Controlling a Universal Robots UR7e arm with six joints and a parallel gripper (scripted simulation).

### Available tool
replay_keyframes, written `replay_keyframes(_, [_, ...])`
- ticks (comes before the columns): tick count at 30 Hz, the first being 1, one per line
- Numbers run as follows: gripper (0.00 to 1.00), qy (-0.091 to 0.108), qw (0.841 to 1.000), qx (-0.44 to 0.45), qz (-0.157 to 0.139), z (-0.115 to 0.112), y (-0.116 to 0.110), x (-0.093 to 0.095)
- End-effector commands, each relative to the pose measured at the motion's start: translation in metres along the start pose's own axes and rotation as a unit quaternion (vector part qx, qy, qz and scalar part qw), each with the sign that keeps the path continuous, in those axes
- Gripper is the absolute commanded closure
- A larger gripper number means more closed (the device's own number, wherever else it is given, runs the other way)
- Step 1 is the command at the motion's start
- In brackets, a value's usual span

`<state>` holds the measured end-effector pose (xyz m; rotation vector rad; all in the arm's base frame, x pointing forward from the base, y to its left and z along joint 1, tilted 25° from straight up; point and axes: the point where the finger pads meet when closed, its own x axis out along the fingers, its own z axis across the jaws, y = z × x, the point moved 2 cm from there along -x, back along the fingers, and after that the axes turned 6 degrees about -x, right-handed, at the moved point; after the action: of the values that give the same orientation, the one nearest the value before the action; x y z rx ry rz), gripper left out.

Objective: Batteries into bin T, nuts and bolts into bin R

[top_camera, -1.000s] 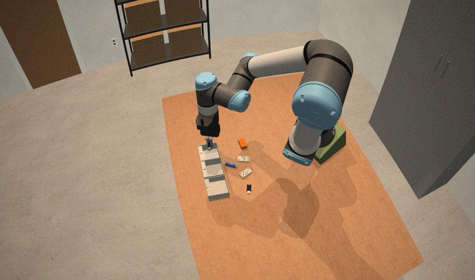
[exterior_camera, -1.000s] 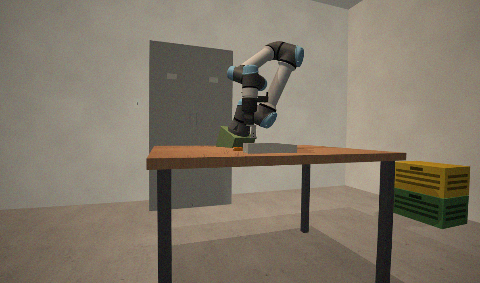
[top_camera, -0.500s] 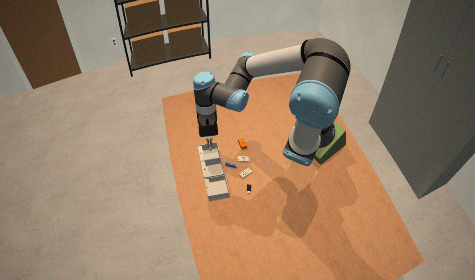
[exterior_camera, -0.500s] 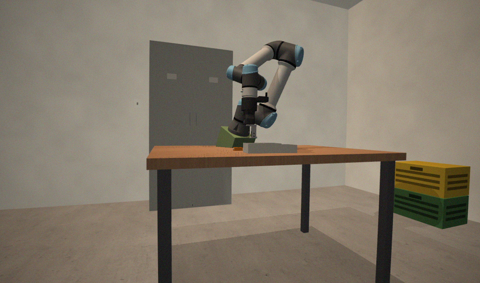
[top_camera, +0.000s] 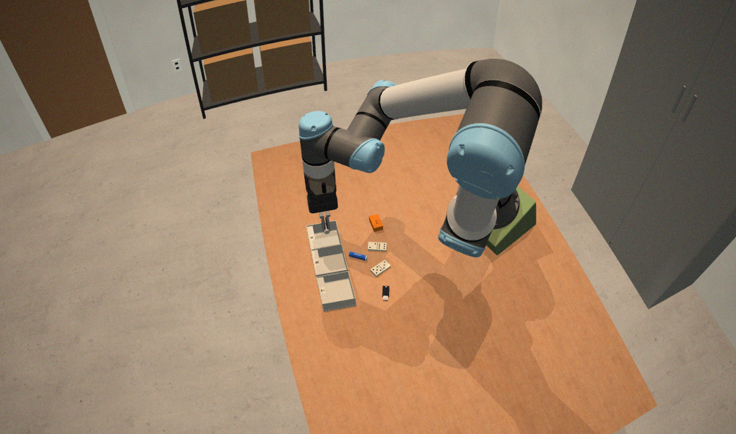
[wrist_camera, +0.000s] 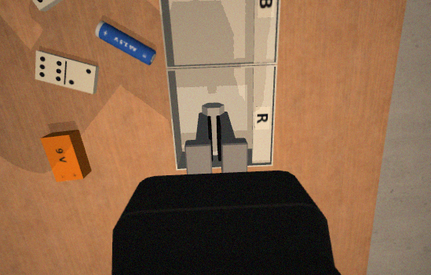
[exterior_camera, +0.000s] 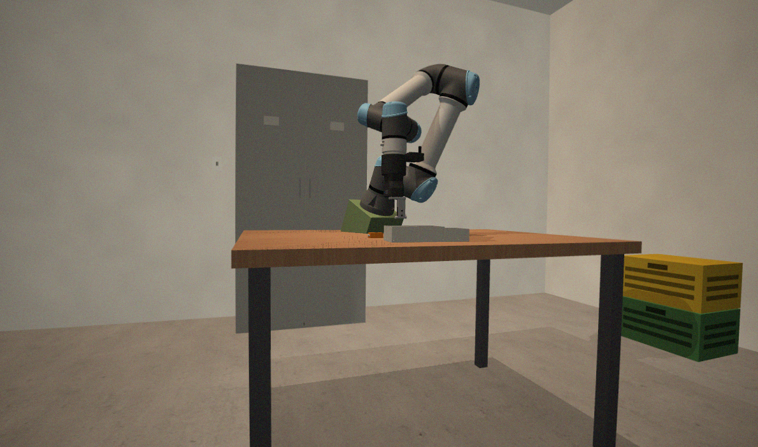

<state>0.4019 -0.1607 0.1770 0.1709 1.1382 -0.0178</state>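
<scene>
My gripper (top_camera: 325, 222) (exterior_camera: 400, 215) (wrist_camera: 213, 126) is shut on a grey bolt (wrist_camera: 213, 109) (top_camera: 326, 230), hex head down, shank between the fingers. It hangs over bin R (top_camera: 334, 240) (wrist_camera: 262, 151), the far one of three grey bins in a row. Bin T (top_camera: 338, 293) is at the near end and looks empty. A blue AA battery (top_camera: 357, 255) (wrist_camera: 126, 42) lies on the table beside the middle bin. An orange 9 V battery (top_camera: 376, 222) (exterior_camera: 375, 235) (wrist_camera: 62, 159) lies to the right of bin R in the top view. The fingers hide part of bin R's inside.
Bin B (top_camera: 333, 263) (wrist_camera: 202, 39) stands between R and T. Two dominoes (top_camera: 376, 246) (top_camera: 380, 268) and a black USB stick (top_camera: 385, 292) lie right of the bins in the top view. The table's left edge runs near the bins. The green arm base (top_camera: 524, 216) is at the right.
</scene>
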Motion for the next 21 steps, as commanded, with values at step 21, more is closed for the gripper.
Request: replay_keyframes(21, [1.0, 0.001, 1.0, -0.001, 0.002, -0.001, 0.0, 0.035])
